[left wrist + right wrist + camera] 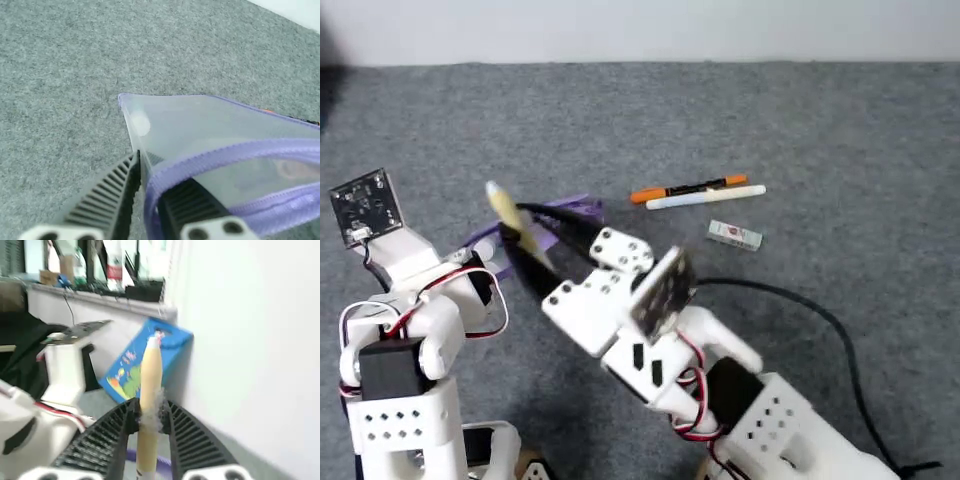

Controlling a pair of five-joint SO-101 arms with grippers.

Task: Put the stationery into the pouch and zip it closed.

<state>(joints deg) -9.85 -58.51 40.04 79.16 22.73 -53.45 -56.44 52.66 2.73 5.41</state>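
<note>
My left gripper pinches the pouch to lift its mouth; my right gripper squeezes a yellow pen to drop in.

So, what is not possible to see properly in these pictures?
High view: the pouch is partly covered by the right gripper, so its mouth is hidden.
Left wrist view: anything inside the pouch is blurred behind its cloudy wall; one end is cut off by the edge.
Right wrist view: the lower end of the yellow pen runs off the edge.
High view: the small box is too small to identify.
</note>
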